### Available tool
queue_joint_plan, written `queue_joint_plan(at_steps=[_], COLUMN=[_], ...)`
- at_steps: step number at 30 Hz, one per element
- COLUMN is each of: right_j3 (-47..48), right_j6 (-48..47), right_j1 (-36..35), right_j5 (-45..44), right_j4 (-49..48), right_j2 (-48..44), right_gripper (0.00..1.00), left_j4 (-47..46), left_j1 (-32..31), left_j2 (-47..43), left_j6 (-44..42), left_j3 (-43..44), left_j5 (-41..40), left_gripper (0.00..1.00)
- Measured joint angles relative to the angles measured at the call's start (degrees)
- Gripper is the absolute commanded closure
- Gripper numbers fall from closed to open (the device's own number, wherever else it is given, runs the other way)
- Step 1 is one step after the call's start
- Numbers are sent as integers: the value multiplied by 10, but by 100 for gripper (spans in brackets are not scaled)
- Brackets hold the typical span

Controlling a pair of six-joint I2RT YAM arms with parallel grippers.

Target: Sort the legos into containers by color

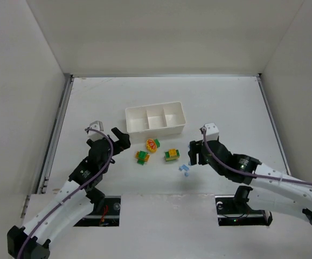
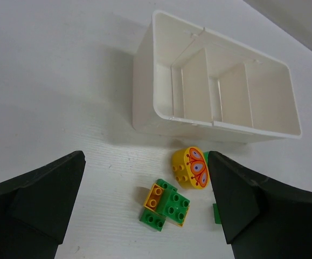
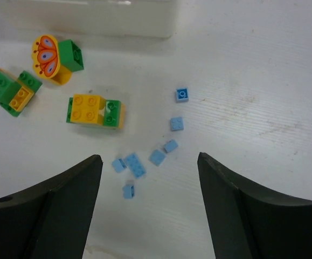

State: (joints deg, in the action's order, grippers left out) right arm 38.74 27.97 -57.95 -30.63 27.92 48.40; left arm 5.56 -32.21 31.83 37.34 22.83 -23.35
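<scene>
At the left gripper point(image 2: 146, 156): gapes wide, grips nothing. At the right gripper point(image 3: 149, 156): stands open too, above scattered pale blue bricks point(image 3: 135, 164), touching none. Seen from above, mid-frame: three green-and-yellow clusters point(image 1: 153, 144) just below the white tray point(image 1: 157, 130), blue bricks to their lower right.

One white tray point(image 1: 156, 130) of three compartments; three green-and-yellow clusters point(image 3: 95, 111); seven loose pale blue bricks point(image 3: 135, 164).
</scene>
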Motion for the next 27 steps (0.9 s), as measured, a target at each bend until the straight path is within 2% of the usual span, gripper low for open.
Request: queue_joint_plan(at_steps=[4, 6, 8, 10, 13, 15, 16, 18, 19, 20, 21, 23, 27], right_j3=[13, 21, 26, 30, 31, 31, 31, 32, 32, 33, 36, 50, 79], right_j6=[-28, -45, -61, -75, -93, -109, -116, -129, -136, -142, -148, -161, -195], right_j1=[-36, -54, -70, -81, -85, -85, -85, -82, -79, -75, -68, -55, -38], right_j5=[4, 7, 11, 20, 36, 41, 43, 49, 56, 63, 70, 80, 93], right_j4=[0, -1, -5, -9, -15, -14, -15, -17, -19, -23, -25, -28, -40], right_j2=[40, 63, 89, 117, 158, 178, 186, 196, 201, 205, 210, 226, 266], right_gripper=[64, 75, 78, 71, 36, 21, 17, 10, 7, 5, 3, 1, 0], left_j4=[-22, -39, -61, -86, -122, -146, -165, -208, -230, -247, -261, -273, -281], left_j1=[0, 1, 2, 3, 4, 4, 4, 7, 12, 17, 23, 31, 38], left_j2=[18, 31, 52, 75, 105, 110, 108, 98, 91, 83, 77, 71, 75], left_j6=[-4, -5, -5, -5, -8, -9, -12, -22, -28, -34, -41, -50, -54], left_j3=[8, 15, 25, 32, 34, 33, 31, 19, 10, 1, -9, -19, -27], left_j5=[-4, -13, -24, -33, -40, -41, -41, -30, -20, -11, -2, 12, 28], left_gripper=[0, 0, 0, 0, 0, 0, 7, 45, 59, 67, 71, 71, 60])
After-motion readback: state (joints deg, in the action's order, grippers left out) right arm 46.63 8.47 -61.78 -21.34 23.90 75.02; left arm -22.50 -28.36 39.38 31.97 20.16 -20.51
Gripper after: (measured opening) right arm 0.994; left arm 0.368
